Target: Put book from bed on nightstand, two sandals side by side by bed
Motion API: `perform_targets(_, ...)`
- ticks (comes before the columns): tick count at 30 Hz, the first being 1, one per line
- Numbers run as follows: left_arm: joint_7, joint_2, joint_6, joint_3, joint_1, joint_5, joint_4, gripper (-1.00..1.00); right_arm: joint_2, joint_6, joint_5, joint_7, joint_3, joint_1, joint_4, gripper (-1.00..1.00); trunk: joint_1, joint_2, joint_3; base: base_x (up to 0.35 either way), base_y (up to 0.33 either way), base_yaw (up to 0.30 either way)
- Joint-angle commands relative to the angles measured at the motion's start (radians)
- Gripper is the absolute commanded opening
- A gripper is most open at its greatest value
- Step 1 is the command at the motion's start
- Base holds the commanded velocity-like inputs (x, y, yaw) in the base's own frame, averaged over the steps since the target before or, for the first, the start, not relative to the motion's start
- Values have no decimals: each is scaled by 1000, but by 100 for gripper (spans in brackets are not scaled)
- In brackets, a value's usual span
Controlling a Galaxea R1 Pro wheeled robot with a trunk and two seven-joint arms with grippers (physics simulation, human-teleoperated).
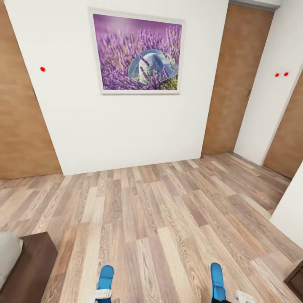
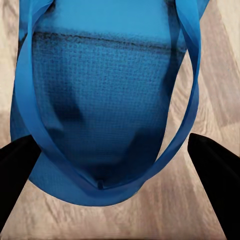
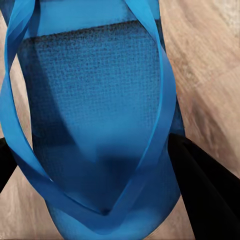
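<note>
Two bright blue sandals hang over the wood floor at the bottom of the head view, one in each hand. My left gripper point(image 1: 101, 294) is shut on the left sandal point(image 1: 105, 275), and my right gripper point(image 1: 223, 298) is shut on the right sandal point(image 1: 217, 280). In the left wrist view the sandal point(image 2: 100, 90) sits between the black fingers point(image 2: 215, 170) of the gripper point(image 2: 120, 172). The right wrist view has the other sandal point(image 3: 95, 90) pinched the same way in the gripper point(image 3: 100, 175). A corner of the bed point(image 1: 31, 269) with its pale mattress point(image 1: 7, 252) is at lower left. The book is out of view.
Ahead is a white wall with a lavender painting point(image 1: 138, 51), with brown doors at left point(image 1: 21, 126) and right point(image 1: 237, 80). A white wall edge point(image 1: 290, 210) juts in at right. A dark wood furniture corner point(image 1: 296, 277) sits at lower right; I cannot tell whether it is a nightstand.
</note>
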Motion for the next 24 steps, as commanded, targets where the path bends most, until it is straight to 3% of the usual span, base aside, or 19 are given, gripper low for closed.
perform_targets(1,-2,0,-3,9,-1,-8,1,-100,0,5,-3,6,-9,0,0,-100,0,0,-1,0,0,291)
perform_targets(21,-2,0,-3,9,-1,-8,1,-100,0,5,-3,7,-10,0,-2,-100,0,0,-1,0,0,291)
perform_targets(24,-3,-16,-3,8,-1,-7,1,-100,0,5,-3,7,-10,0,-1,-100,0,0,-1,0,0,291)
